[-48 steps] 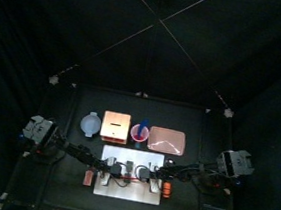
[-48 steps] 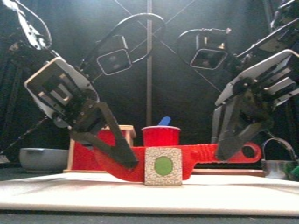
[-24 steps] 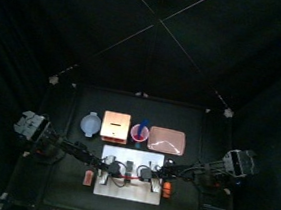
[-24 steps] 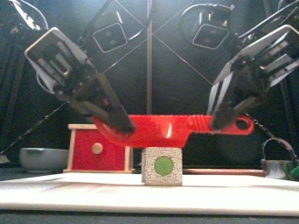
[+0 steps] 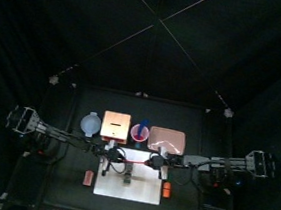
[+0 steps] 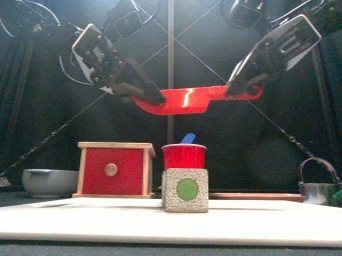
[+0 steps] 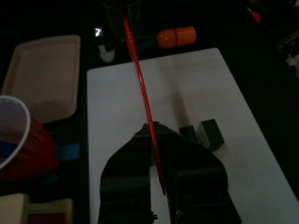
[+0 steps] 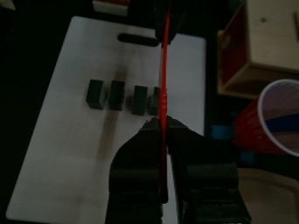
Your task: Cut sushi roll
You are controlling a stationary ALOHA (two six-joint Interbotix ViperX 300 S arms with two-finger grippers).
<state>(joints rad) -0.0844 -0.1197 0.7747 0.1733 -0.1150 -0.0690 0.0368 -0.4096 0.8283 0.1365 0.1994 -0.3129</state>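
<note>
The sushi roll lies cut into several short dark chunks on the white board. From the front its nearest chunk shows a green centre. The left wrist view shows two chunks beside the blade. A red plastic knife hangs level, high above the board, held at both ends. My left gripper is shut on its blade end and my right gripper is shut on its handle end. From above, both grippers are apart over the board's far edge.
Behind the board stand a red cup, a wooden box with a red face and a pinkish tray. A grey bowl sits far left and a metal cup far right. Orange-red oblong pieces flank the board.
Both arms have lifted the red knife from just above the board to well above the cup and box. The chunks have not moved.
</note>
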